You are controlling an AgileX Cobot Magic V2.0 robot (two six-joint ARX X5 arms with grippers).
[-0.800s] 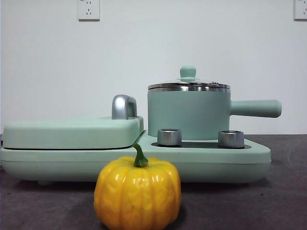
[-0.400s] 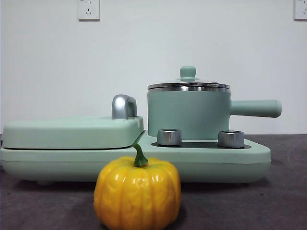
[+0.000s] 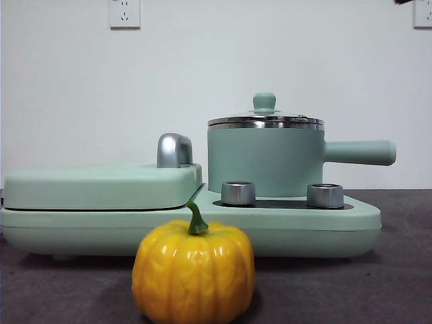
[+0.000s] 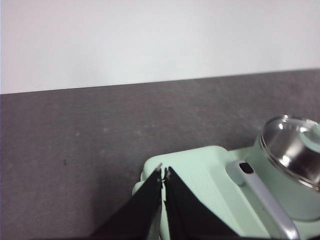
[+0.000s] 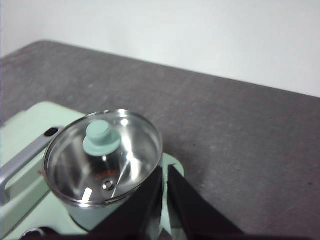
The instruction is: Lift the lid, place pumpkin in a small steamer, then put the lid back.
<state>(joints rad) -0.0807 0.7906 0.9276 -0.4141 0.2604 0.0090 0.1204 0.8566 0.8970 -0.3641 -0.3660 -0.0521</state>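
Lid (image 3: pixel 264 119) sits closed on steamer (image 3: pixel 264 160), knob up; steamer stands on the base (image 3: pixel 351 226) behind two silver knobs (image 3: pixel 238 193), handle out to the side. Pumpkin (image 3: pixel 194 272) on the table (image 3: pixel 398 290) in front of the base, untouched, well apart from both grippers. Right gripper (image 5: pixel 164 172) hovers above and just beside the lid (image 5: pixel 103 156), jaws nearly together, holding nothing; only a black tip shows at the front view's top corner. Left gripper (image 4: pixel 163 173) is over the flat cover (image 4: pixel 200 175), jaws pressed almost shut, empty. No readable writing; a small reddish mark on the glass is too blurred to read. Lid clear glass with steel rim; pumpkin glossy, ribbed, green stem; table dark grey, matte.
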